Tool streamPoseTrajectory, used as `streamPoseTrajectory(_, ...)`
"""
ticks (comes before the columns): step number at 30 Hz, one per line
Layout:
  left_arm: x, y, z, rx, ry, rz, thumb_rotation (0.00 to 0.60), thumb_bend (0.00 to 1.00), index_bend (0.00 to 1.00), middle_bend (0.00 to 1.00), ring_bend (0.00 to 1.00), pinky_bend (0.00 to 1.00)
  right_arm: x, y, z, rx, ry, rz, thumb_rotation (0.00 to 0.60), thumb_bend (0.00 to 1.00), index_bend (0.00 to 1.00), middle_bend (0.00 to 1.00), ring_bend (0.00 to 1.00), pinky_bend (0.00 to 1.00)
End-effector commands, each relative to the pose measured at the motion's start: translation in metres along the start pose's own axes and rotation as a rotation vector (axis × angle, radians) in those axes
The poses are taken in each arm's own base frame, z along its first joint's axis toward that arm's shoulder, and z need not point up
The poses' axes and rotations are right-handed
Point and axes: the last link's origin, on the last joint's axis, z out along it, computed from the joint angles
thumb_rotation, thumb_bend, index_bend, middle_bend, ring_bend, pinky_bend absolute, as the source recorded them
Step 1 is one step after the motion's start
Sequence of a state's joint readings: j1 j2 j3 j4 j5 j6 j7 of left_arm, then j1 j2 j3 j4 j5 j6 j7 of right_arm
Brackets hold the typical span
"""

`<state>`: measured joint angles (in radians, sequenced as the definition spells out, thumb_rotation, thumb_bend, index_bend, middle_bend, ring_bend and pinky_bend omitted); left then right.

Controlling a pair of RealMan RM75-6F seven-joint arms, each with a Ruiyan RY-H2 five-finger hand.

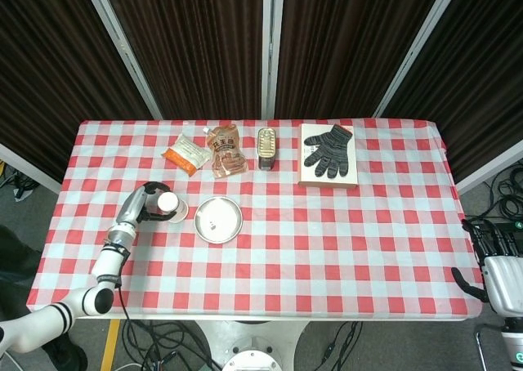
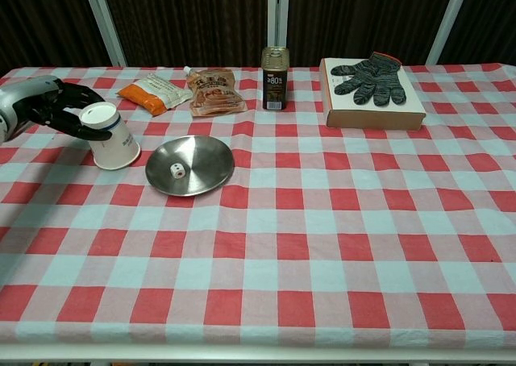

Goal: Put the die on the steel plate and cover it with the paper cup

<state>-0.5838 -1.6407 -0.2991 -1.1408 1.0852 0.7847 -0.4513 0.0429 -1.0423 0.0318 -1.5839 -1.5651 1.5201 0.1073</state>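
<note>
Both views are evenly and brightly lit from above, sharp throughout, with soft glare noted on the plate [image 2: 191,166] and only faint shadows cast.

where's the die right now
The die lies in the steel plate, left of the table's middle in the chest view. The upside-down paper cup stands just left of the plate, with the left hand around it.
</note>
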Motion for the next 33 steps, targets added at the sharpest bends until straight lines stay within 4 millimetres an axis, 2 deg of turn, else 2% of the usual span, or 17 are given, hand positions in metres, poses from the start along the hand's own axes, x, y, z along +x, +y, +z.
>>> streamPoseTrajectory(1,-0.004,0.013,-0.007,-0.054,-0.026,0.009,0.6,0.22,0.52,0.28,0.13,0.2,0.0,-0.001,0.001,0.004,0.0,-0.001,0.6,0.22,0.03,0.19,0.0,0.1)
streamPoseTrajectory(8,-0.022,0.044,-0.016,-0.166,-0.073,0.035,0.6,0.22,0.52,0.28,0.13,0.2,0.0,-0.001,0.001,0.002,-0.003,-0.003,0.6,0.22,0.03,0.19,0.0,0.1)
streamPoseTrajectory(19,-0.063,0.052,-0.011,-0.176,-0.183,0.125,0.6,0.21,0.52,0.28,0.13,0.19,-0.001,0.002,0.0,-0.007,-0.007,0.001,0.6,0.22,0.03,0.19,0.0,0.1)
streamPoseTrajectory(23,-0.068,0.054,-0.007,-0.171,-0.183,0.127,0.6,0.21,0.52,0.28,0.13,0.19,-0.001,0.001,0.001,-0.003,-0.008,-0.001,0.6,0.22,0.03,0.19,0.0,0.1)
streamPoseTrajectory(33,-0.064,0.054,0.006,-0.142,-0.14,0.123,0.6,0.21,0.52,0.28,0.13,0.19,-0.002,0.001,0.001,-0.008,-0.008,-0.001,0.6,0.22,0.03,0.19,0.0,0.1)
